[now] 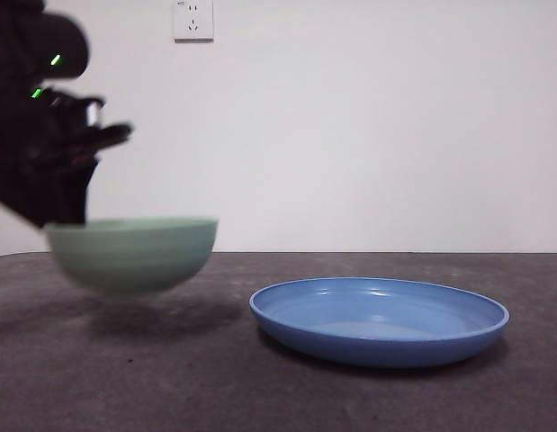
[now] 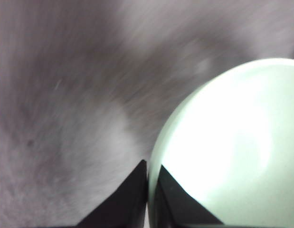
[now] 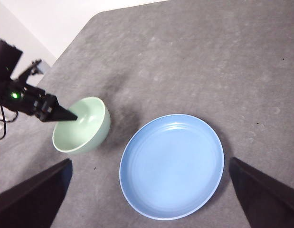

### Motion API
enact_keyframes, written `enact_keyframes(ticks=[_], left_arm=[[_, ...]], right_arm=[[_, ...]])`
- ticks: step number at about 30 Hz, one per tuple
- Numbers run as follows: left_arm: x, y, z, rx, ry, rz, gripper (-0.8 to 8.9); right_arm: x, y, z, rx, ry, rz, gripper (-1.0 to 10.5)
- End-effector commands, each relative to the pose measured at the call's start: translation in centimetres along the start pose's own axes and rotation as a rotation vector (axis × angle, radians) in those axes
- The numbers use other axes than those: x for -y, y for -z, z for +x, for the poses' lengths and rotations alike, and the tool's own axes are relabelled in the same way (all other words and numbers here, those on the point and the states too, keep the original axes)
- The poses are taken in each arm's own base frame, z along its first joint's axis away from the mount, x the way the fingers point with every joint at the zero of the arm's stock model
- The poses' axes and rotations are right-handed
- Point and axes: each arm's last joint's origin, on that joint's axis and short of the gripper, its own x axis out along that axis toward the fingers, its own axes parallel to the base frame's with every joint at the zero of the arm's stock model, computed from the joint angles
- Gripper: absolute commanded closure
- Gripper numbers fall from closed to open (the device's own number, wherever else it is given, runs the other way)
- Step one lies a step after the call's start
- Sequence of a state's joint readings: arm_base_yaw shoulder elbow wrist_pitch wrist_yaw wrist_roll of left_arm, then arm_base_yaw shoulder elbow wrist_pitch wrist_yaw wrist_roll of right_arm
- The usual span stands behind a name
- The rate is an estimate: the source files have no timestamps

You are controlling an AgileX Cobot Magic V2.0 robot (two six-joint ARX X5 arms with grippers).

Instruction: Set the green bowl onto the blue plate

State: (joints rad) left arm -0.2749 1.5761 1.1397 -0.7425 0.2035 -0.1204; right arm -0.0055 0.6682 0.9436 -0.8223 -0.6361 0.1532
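The pale mint-green bowl hangs a little above the dark table at the left, blurred by motion, with its shadow below. My left gripper is shut on the bowl's rim, one jaw inside and one outside. In the right wrist view the left gripper holds the bowl by its rim. The blue plate lies flat on the table to the right of the bowl, also in the right wrist view. My right gripper is open, raised off to the side of the plate, holding nothing.
A white wall with a socket stands behind the table. The dark grey table stretches in front of the bowl and plate. The table's far edge shows in the right wrist view.
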Motion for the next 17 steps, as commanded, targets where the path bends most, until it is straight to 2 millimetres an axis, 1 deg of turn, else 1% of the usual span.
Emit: enact_keyframes(ticks=[1, 5, 8, 12, 17], left_arm=[[1.9, -1.9, -1.2, 0.038, 0.002, 0.039, 8.04], [5.0, -4.2, -2.3, 0.053, 0.034, 0.107, 8.04], [7.5, -5.6, -2.1, 0.043, 0.058, 0.16, 8.04], [10.6, -6.8, -0.9, 0.029, 0.087, 0.225, 8.04], [14.1, -7.4, 1.6, -0.008, 0.114, 0.285, 8.04]], right_arm=[[-0.3, -0.4, -0.2, 0.014, -0.009, -0.017, 3.7], [-0.3, -0.4, -0.2, 0.014, -0.009, -0.017, 3.7], [-0.3, -0.4, -0.2, 0.014, -0.009, -0.017, 3.7], [-0.3, -0.4, -0.2, 0.014, -0.009, -0.017, 3.7], [-0.3, -0.4, -0.2, 0.014, -0.009, -0.017, 3.7]])
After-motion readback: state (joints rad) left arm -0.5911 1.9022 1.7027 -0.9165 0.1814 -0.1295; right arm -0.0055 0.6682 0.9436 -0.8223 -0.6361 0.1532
